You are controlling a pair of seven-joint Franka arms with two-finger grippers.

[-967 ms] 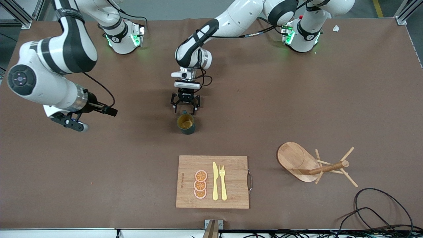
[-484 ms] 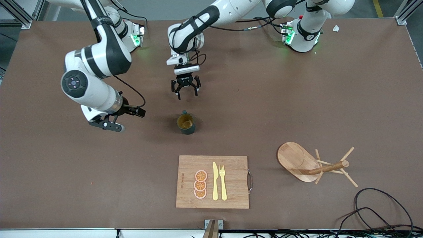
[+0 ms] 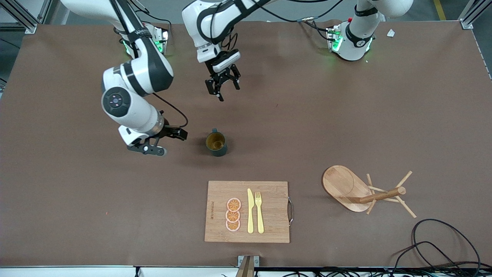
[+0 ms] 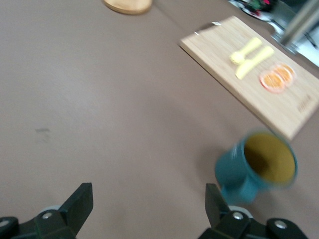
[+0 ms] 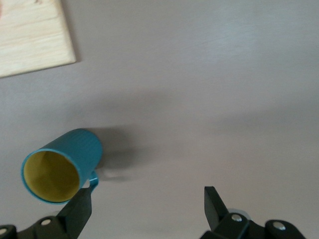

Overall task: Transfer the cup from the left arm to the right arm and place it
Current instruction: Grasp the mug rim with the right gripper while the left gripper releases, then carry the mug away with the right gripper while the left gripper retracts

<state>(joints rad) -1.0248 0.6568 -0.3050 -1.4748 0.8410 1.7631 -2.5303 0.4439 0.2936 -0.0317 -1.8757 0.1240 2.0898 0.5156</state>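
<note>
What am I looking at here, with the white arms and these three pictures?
These are two robot arms at a brown table, each ending in a two-finger claw. One picture looks down from high across the table; the other two come from cameras on each wrist. The left gripper hangs open and empty above the table. The right gripper, also open, is well above the table near the cup, which stands upright and unheld. Nearer the camera lie a cutting board with orange slices, a knife and a fork, and an upright wooden mug rack.
</note>
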